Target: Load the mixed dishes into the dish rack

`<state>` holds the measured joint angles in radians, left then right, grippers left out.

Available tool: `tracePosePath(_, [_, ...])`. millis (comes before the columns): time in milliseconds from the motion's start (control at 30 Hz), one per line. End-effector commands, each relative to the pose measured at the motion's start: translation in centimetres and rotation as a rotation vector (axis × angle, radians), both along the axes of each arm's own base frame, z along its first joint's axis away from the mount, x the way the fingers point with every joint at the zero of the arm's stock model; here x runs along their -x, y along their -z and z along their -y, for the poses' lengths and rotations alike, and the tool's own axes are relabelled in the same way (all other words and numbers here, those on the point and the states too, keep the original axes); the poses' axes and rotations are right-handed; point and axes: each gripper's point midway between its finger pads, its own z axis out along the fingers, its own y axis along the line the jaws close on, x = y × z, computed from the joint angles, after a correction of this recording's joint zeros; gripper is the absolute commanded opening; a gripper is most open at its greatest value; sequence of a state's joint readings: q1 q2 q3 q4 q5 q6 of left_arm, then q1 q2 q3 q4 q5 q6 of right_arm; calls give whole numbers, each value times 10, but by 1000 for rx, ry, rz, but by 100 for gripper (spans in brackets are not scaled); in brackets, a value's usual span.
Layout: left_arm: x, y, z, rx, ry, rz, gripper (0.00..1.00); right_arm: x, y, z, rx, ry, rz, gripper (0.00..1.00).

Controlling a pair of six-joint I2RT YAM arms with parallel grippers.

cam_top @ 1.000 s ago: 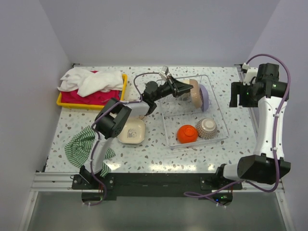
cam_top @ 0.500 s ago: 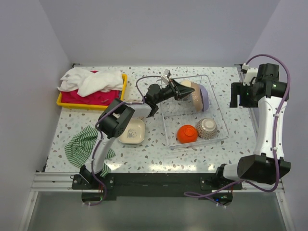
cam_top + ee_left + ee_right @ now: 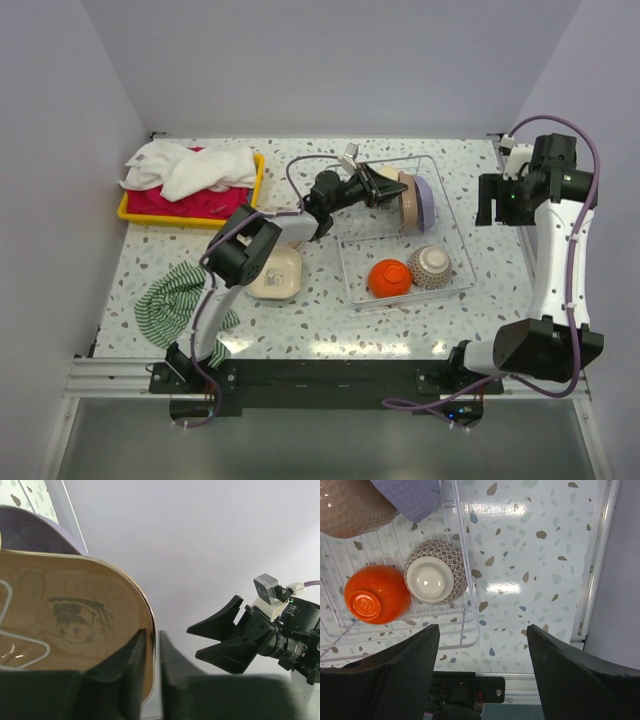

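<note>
— Two sets of jaws: what are they doing?
— My left jaws are clamping the tan panda plate point(image 3: 75, 620) upright in the dish rack point(image 3: 445, 220); my right jaws are hanging apart.

Tan plate point(image 3: 75, 630) ran past the frame edge beside the left gripper point(image 3: 152, 635), lilac plate point(image 3: 35, 532) lay mostly hidden behind it, gripper's near part was blurred dark
</note>
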<state>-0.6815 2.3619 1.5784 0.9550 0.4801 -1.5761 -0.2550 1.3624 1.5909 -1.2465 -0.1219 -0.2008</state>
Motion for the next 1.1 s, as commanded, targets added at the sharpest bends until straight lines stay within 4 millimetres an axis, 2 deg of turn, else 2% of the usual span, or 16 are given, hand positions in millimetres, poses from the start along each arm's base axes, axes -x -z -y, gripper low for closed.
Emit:
tracePosePath(0, [8,7,5,-22,-2,14,29,0,3,-2,-13,5,14,75])
tracePosePath(67, [13,-2,4,-14,6,35,38,0,5,-3,-18,6,14,75])
tracePosePath(133, [16,-8,2,-15,9,47,43,0,6,-3,-23,9,19,75])
tracePosePath(267, [20,-11,-1,-49,7,47,60,-1,9,-8,-49,12,25,75])
tracePosePath(433, [27,-1,-12,-195,25,46,65,-4,10,-13,-86,12,35,75])
tracePosePath(500, [28,2,-27,-292,20,68,70,-7,10,-18,-117,9,42,75])
tracePosePath(700, [31,12,-68,-464,30,137,74,-19,11,-29,-189,-6,54,75])
tracePosePath(733, [26,17,-81,-509,22,166,74,-21,10,-30,-202,-3,59,75])
tracePosePath(800, [32,20,-100,-579,52,182,74,-25,8,-35,-229,-15,65,75])
tracePosePath(833, [22,17,-115,-624,49,289,73,-28,4,-37,-237,-26,81,75])
tracePosePath(900, [33,21,-136,-720,132,323,73,-30,-1,-41,-255,-51,97,74])
tracePosePath(933, [25,11,-147,-760,165,476,73,-33,-4,-45,-268,-77,114,74])
tracePosePath(967, [42,22,-162,-820,257,430,73,-34,-5,-48,-277,-97,127,73])
tracePosePath(1000, [50,20,-171,-840,310,475,73,-36,-5,-51,-282,-114,135,73])
tracePosePath(1033, [51,19,-183,-880,364,633,73,-40,-3,-51,-281,-126,149,72])
tracePosePath(1067, [73,18,-200,-917,446,638,73,-42,-3,-55,-294,-138,156,71])
